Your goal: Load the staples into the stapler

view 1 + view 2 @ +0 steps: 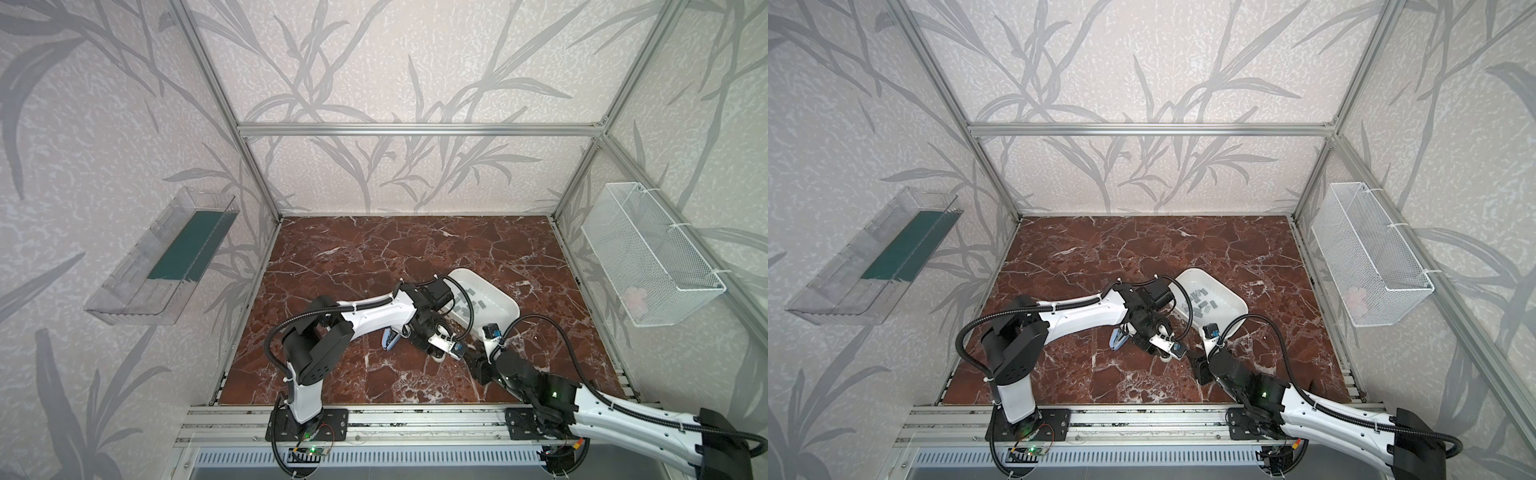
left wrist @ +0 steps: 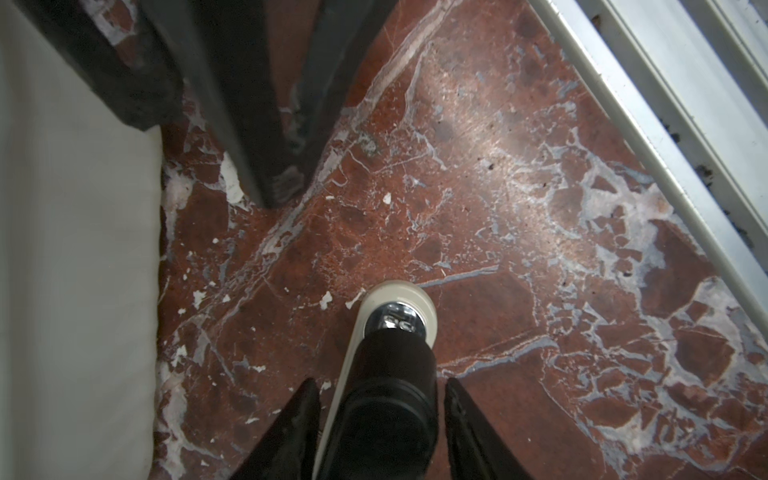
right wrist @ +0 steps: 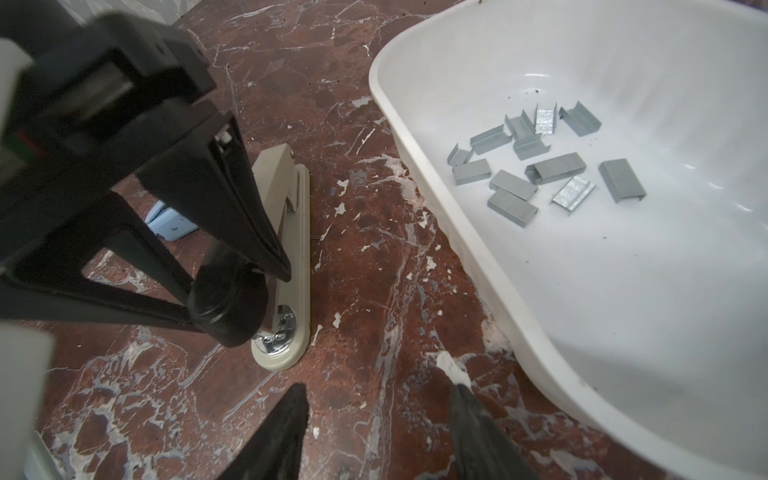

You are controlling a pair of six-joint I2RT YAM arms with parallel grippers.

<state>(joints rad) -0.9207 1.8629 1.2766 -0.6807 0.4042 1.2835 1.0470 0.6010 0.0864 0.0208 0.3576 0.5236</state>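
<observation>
Staples [image 3: 557, 166]: twelve in one tub [image 3: 623, 332]; two staplers [image 3: 286, 195]; left claw [image 2: 380, 386] straddles one, grip unclear; right claw [image 3: 377, 388] gapes.

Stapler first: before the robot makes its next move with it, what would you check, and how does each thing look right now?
1. Left gripper straddles the stapler: ok.
2. Its fingers pinch the stapler firmly: not ok, thin gaps show on both sides.
3. The stapler is opened for loading: not ok, it is closed.
4. Right gripper open and empty: ok.
5. Staples lie loose in the white tub: ok.
</observation>
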